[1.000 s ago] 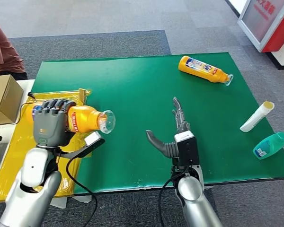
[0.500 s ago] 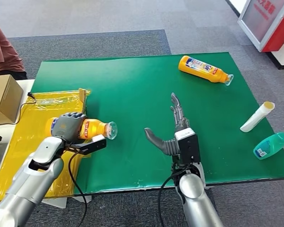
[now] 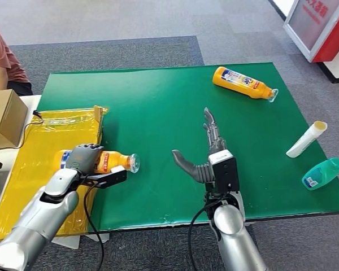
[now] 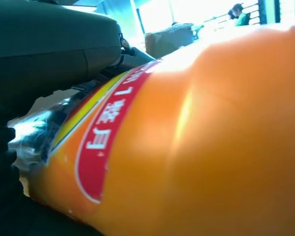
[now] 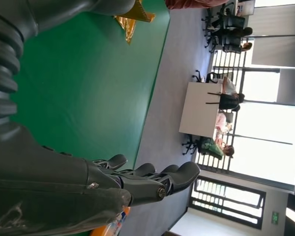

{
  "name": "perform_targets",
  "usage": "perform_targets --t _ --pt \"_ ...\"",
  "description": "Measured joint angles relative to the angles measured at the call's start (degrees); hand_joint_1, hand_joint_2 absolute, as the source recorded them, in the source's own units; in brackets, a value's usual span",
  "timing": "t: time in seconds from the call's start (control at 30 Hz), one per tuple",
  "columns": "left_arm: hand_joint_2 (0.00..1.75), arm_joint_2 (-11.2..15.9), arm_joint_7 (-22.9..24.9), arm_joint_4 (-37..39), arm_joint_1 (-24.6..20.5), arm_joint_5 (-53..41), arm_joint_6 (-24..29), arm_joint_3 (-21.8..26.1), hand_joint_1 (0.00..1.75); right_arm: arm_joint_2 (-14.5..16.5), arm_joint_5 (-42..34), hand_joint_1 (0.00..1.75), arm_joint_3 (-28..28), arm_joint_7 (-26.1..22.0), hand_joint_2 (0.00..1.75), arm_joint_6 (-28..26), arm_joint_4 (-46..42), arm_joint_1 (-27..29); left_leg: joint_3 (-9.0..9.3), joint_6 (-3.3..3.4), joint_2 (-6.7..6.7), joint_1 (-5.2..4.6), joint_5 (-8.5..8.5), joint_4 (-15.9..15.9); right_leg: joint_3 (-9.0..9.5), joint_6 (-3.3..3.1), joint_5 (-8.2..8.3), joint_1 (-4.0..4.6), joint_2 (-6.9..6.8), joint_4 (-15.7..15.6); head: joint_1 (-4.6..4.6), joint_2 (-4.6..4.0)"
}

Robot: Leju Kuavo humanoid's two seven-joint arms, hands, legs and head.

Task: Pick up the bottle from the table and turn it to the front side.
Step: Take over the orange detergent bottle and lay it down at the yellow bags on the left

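Note:
My left hand [image 3: 83, 157] grips an orange bottle [image 3: 112, 161] with a red label, lying sideways low over the yellow sheet [image 3: 35, 152] at the green mat's left edge, its clear cap pointing right. The same orange bottle [image 4: 198, 142] is close up in the left wrist view, with dark fingers [image 4: 5, 162] beside its label. My right hand [image 3: 206, 155] hovers open over the middle of the green mat [image 3: 168, 107], thumb out to the left, fingers [image 5: 153, 179] straight. A second orange bottle [image 3: 243, 82] lies on its side at the mat's far right.
A white tube [image 3: 307, 139] and a teal bottle [image 3: 324, 173] lie at the mat's right edge. A cardboard box [image 3: 5, 117] stands at the far left, with a person's sleeve [image 3: 3, 59] behind it. A black cable [image 3: 91, 214] hangs from my left wrist.
My left hand has lowered the orange bottle from above the mat down towards the yellow sheet. My right hand has stayed almost still, open.

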Motion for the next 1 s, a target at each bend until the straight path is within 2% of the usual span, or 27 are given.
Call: perform_targets --t 0.03,0.53,0.67,0.77,0.87,1.0 --pt "1.75 -0.1 0.3 0.9 0.0 0.2 0.6 0.0 0.0 0.0 0.0 0.0 0.0 0.1 1.75 0.0 0.0 0.0 0.0 0.0 0.0 0.0 0.0 0.0 0.0 0.0 0.0 0.0 0.0 0.0 -0.01 0.0" --pt "1.75 -1.4 2.4 3.7 0.2 0.7 3.4 1.9 0.0 0.0 0.2 0.0 0.0 0.7 1.75 -0.2 0.6 -0.3 0.01 0.01 -0.03 0.0 0.03 0.0 0.08 0.04 -0.02 0.0 -0.02 0.0 0.01 0.0" --pt "1.75 -1.8 2.2 3.3 1.4 2.3 6.4 3.2 0.0 0.0 1.3 0.0 0.1 1.1 1.75 -0.3 0.6 -0.2 0.01 0.01 -0.03 0.0 0.03 0.0 0.06 0.03 -0.01 0.0 -0.01 0.0 -0.01 0.0" --pt "1.75 -2.5 1.6 1.0 4.1 4.4 9.9 5.1 0.0 0.0 2.7 0.0 0.3 1.8 1.75 -0.1 0.8 0.1 0.0 0.0 -0.02 0.0 0.02 0.0 0.02 0.03 -0.02 0.0 -0.01 0.0 -0.01 0.0" --pt "1.75 -3.1 1.2 -3.0 6.9 5.3 11.2 6.6 0.0 0.0 3.5 0.0 0.7 2.1 1.75 0.0 1.3 0.5 -0.02 0.01 -0.02 0.0 0.0 0.0 0.0 0.03 -0.05 0.0 -0.02 0.0 0.0 0.0" --pt "1.75 -3.4 1.2 -9.4 9.5 6.7 6.8 7.2 0.0 0.0 4.2 0.0 0.8 2.4 1.75 -0.1 1.5 1.3 -0.04 0.01 -0.02 0.0 -0.03 0.0 -0.01 0.02 -0.07 0.0 -0.02 0.0 -0.01 0.0"
